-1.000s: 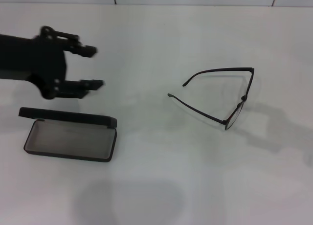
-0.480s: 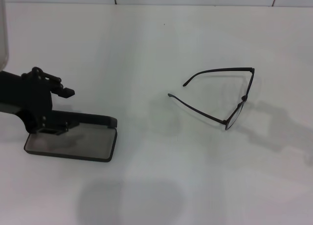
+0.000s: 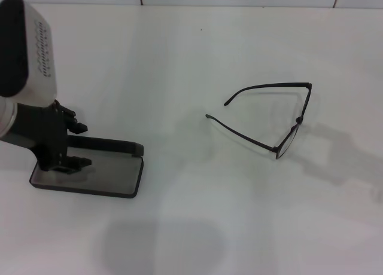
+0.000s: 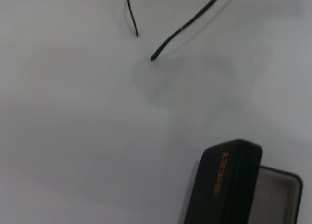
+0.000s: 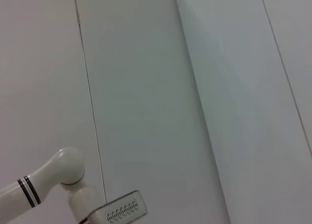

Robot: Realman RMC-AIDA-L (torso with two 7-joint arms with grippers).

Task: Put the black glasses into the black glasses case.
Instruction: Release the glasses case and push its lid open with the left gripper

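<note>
The black glasses (image 3: 286,143) lie unfolded on the white table right of centre, temple arms pointing left. Their temple tips show in the left wrist view (image 4: 185,26). The black glasses case (image 3: 110,173) lies open at the left, grey lining up, its lid (image 3: 116,146) standing along the far side. The left wrist view shows the lid with a gold mark (image 4: 222,182). My left gripper (image 3: 78,145) is open, low over the case's left end, one finger on each side of the lid. My right gripper is out of view.
The white table (image 3: 197,215) stretches around both things. A tiled wall edge (image 3: 239,5) runs along the back. My left arm's white forearm (image 3: 27,48) hangs over the table's left part. The right wrist view shows only wall panels (image 5: 146,97) and that arm.
My left gripper has moved left and down from behind the case to its left end. It turned so that it straddles the lid. The glasses have not moved.
</note>
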